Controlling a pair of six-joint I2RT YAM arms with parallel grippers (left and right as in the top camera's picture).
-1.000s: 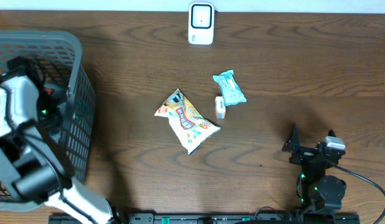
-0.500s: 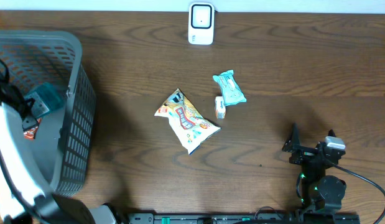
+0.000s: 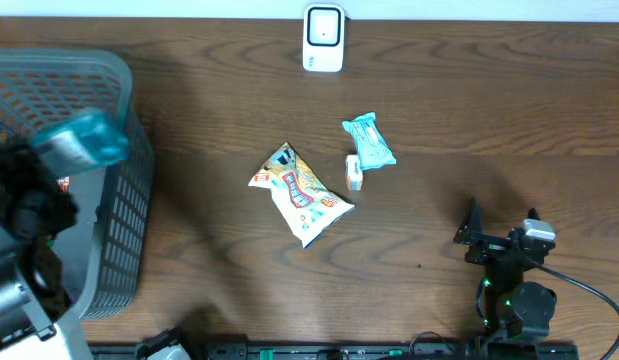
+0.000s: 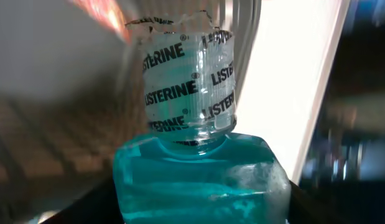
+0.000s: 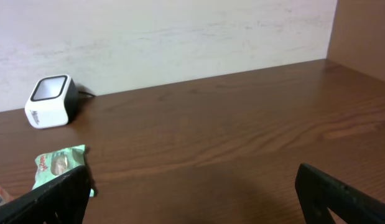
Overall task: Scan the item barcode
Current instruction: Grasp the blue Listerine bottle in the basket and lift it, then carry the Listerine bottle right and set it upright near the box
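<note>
Left gripper (image 3: 47, 170) is clamped partway closed on the mouthwash bottle (image 3: 81, 142), holding it up over the basket's (image 3: 129, 215) right wall. Right gripper (image 3: 502, 222) rests far to the basket's right, jaws spread wide, holding nothing. Overhead, the bottle is only a teal blur; the left wrist view reads LISTERINE on its sealed cap. The scanner (image 3: 323, 38) stands well right of the basket.

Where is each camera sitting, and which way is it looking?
Overhead: above the table, looking straight down at basket, scanner, snack bag; left arm and right arm show.
Left wrist: on the left arm, close up on the mouthwash bottle; hardly any robot shows.
Right wrist: on the right arm, facing the back wall; the open right tool frames the bottom.
Shared: overhead and right wrist see the scanner and teal packet.
</note>
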